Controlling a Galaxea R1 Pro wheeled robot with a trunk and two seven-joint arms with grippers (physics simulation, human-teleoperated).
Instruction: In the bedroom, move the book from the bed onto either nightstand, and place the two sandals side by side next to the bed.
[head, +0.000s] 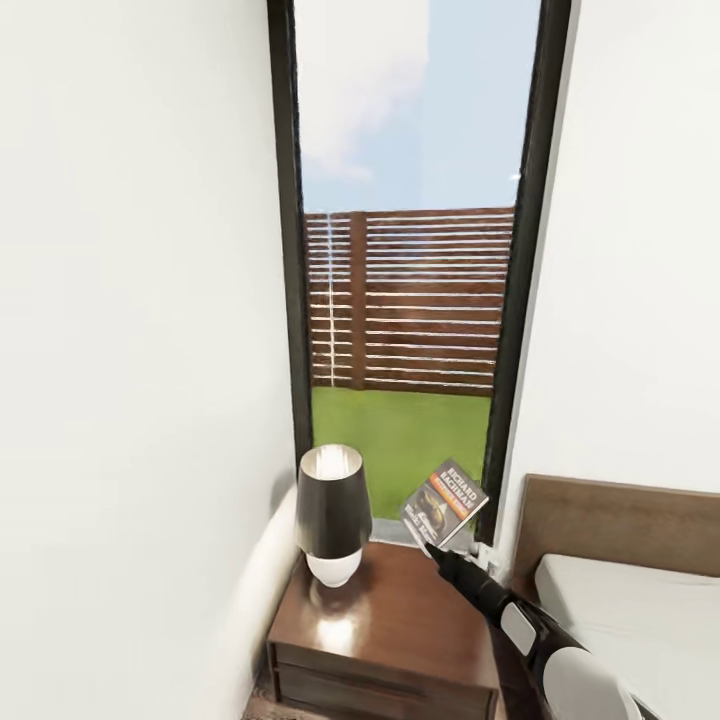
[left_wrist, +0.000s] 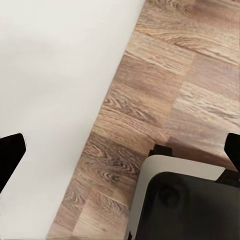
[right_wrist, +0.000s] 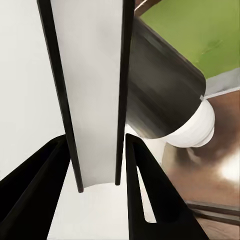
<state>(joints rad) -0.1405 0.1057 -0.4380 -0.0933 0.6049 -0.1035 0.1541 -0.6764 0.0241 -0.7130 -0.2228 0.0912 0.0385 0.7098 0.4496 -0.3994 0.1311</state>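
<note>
The book (head: 444, 503), a thick hardcover with an orange band, hangs tilted in the air above the back right part of the nightstand (head: 400, 620). My right gripper (head: 432, 548) is shut on its lower edge. In the right wrist view the book (right_wrist: 90, 90) stands edge-on between the two black fingers (right_wrist: 150, 190), its pale pages facing the camera. The bed (head: 640, 610) with its brown headboard lies at the lower right. My left gripper (left_wrist: 120, 150) is open over the wood floor (left_wrist: 165, 100), with only its black fingertips at the frame edges.
A dark lamp with a white base (head: 333, 515) stands on the left half of the nightstand, close to the book. Behind is a tall black-framed window (head: 410, 280); white walls close in on both sides. The robot's base (left_wrist: 185, 200) shows under the left gripper.
</note>
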